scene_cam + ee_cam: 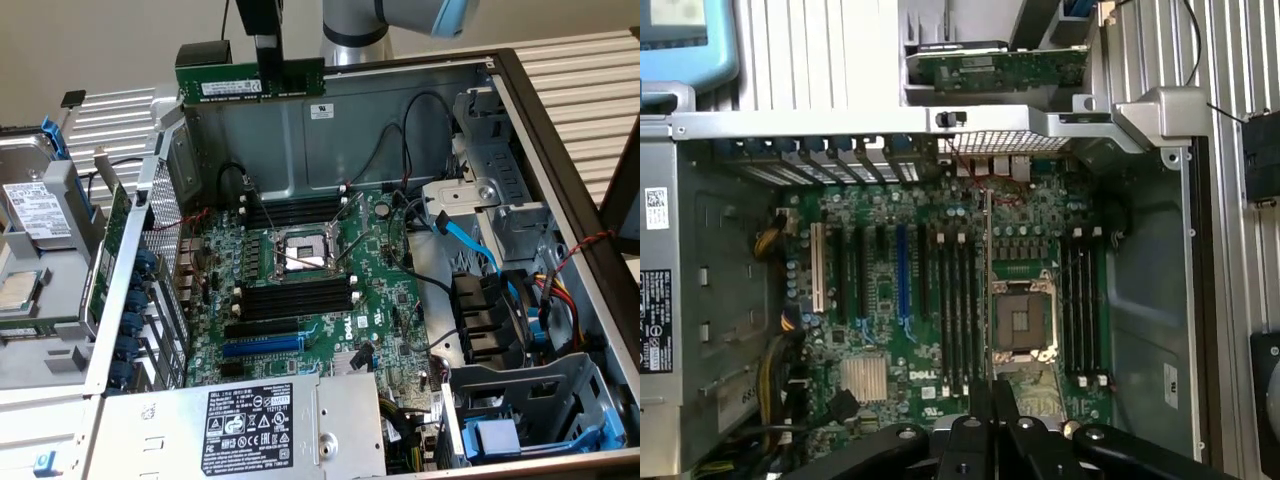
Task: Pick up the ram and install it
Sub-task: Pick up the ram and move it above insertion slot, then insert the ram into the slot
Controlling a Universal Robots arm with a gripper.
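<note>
Black fingers [992,400] clamped on thin green ram [250,80], edge-on above glossy motherboard [940,290].

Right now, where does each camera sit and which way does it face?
Exterior view: off the arm, above one side of the open case, looking down at the motherboard; the arm's grey-and-blue joint and the gripper show at the top, holding the ram over the case wall.
Wrist view: on the wrist, looking straight down into the case; the black gripper and the ram's thin edge show.
Shared: motherboard, CPU socket, black memory slots, ram.
</note>
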